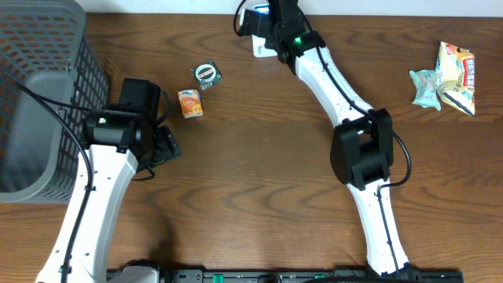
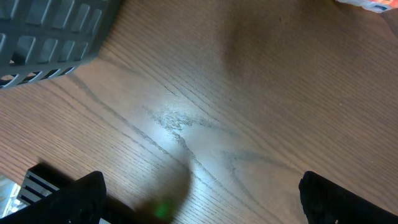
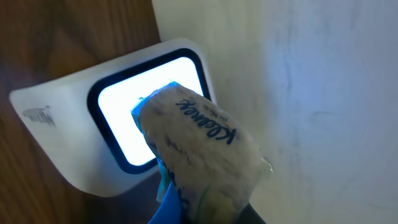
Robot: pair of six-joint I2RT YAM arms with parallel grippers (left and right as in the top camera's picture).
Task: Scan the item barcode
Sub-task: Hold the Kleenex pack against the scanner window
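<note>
1. Right wrist view: my right gripper is clamped on the Kleenex pack, which is held at the scanner and its lit window.
2. Left gripper gapes, empty.
3. I judge the scan is underway; confirmation remains.

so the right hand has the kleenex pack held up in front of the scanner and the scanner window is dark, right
Not quite: the scanner window is lit bright white, not dark, as the right wrist view shows. The rest stands: the right hand has the Kleenex pack held up in front of the scanner.
</note>
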